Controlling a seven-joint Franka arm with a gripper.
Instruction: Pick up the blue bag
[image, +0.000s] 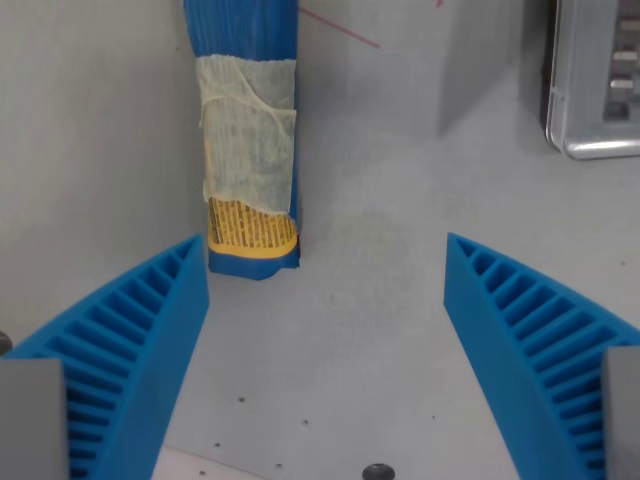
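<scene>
The gripper (325, 270) is spread wide with nothing between its ribbed blue fingers (135, 340). The blue bag (250, 130) lies on the table (400, 200), just beyond the finger at the wrist view's left. No grasp has been made; alignment, closing and lifting appear to remain. The bag's far end is cut off, as is a metal object (595, 80) well beyond the bag's right.

One blue bag (248, 130), one metal appliance (595, 80)
</scene>
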